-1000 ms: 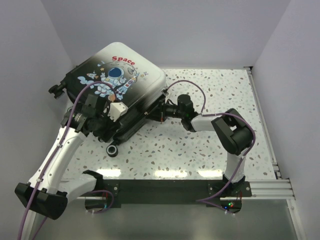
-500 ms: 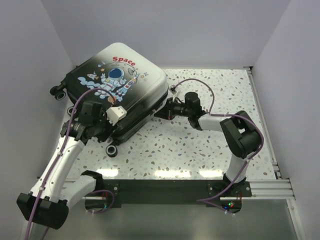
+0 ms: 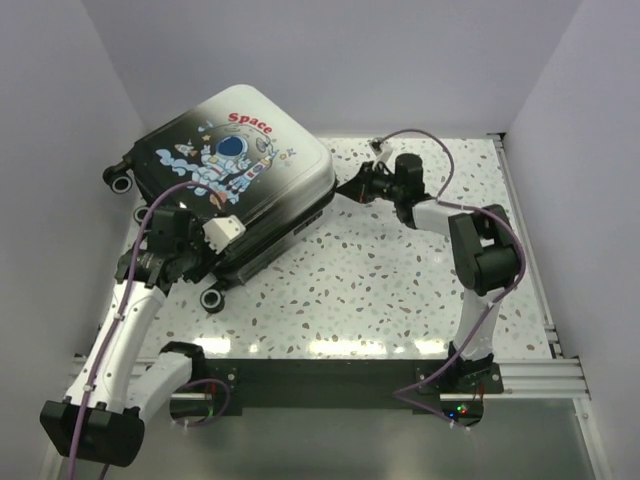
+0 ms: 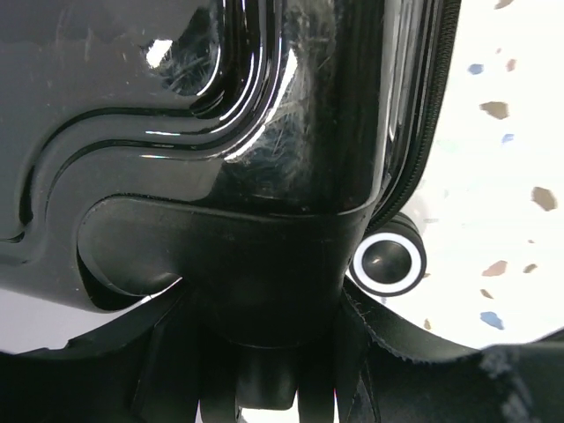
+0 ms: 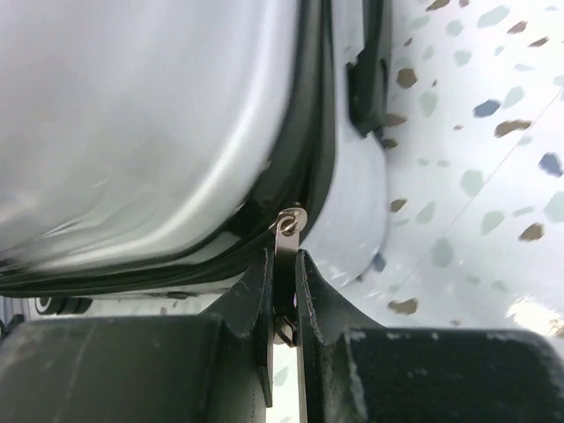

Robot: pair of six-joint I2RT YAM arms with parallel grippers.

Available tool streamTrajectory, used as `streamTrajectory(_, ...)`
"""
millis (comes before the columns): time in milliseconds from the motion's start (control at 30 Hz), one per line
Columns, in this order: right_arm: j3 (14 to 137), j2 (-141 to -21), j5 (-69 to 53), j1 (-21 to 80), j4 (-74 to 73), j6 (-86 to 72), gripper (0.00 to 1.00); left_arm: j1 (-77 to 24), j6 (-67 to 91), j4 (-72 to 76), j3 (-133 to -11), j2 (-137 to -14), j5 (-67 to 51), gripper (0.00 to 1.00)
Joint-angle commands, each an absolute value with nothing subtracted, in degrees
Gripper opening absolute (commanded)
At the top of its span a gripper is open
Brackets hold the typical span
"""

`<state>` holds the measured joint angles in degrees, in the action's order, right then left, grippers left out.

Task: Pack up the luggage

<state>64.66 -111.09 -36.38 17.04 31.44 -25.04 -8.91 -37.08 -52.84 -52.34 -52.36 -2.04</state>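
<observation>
Drag the zipper pull pinched in the right gripper steadily along the seam, left gripper clamping the suitcase.

One word can be read: the red word "Space", written with a big S. It stands on the white top part of the luggage, just above the cartoon spaceman picture, as seen from the top camera. Little marks around that picture are too small to read. The two wrist views show no letters or numbers.
</observation>
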Motion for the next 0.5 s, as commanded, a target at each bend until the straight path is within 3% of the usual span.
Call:
streamTrajectory(0,72.2,-113.6,-30.3,12.2,35.2,-20.9,0.0,-3.8,-43.3,-49.9,-49.0,-54.9,10.7,0.0)
streamTrajectory(467,99.9,-137.5,-37.1,12.4,41.7,-21.2,0.0,-2.2,-46.1,-42.3,-49.9,-60.6,11.0,0.0)
